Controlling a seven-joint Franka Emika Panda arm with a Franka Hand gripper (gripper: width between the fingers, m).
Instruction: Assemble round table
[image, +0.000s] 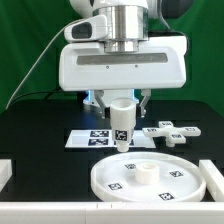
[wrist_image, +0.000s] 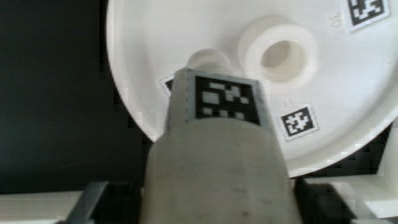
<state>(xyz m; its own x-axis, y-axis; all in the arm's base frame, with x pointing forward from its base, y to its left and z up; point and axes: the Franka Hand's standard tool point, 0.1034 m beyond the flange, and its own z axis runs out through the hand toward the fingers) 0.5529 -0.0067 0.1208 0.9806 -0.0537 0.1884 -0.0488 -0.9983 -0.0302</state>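
Leg (image: 122, 125) upright in the gripper (image: 121, 103), disc (image: 105, 180) below its tip; marker board (image: 85, 138) behind, foot (image: 175, 138) to the exterior view's right.

We count one arm (image: 122, 25) and one gripper (image: 121, 112) with two fingers (image: 143, 102). Of the table's parts there is one round disc (image: 105, 180), one leg (image: 121, 125) and one lobed foot (image: 172, 133), right of centre in the exterior view. The disc has one raised hub (wrist_image: 276, 52) with one hole. We make out three tags (wrist_image: 297, 122) on its face in the wrist view, and four in the exterior view. The leg shows us one tag (wrist_image: 226, 98). There is one marker board (image: 82, 141), with two of its markers clearly showing. Two white blocks (image: 5, 178) sit in the exterior view's lower corners.
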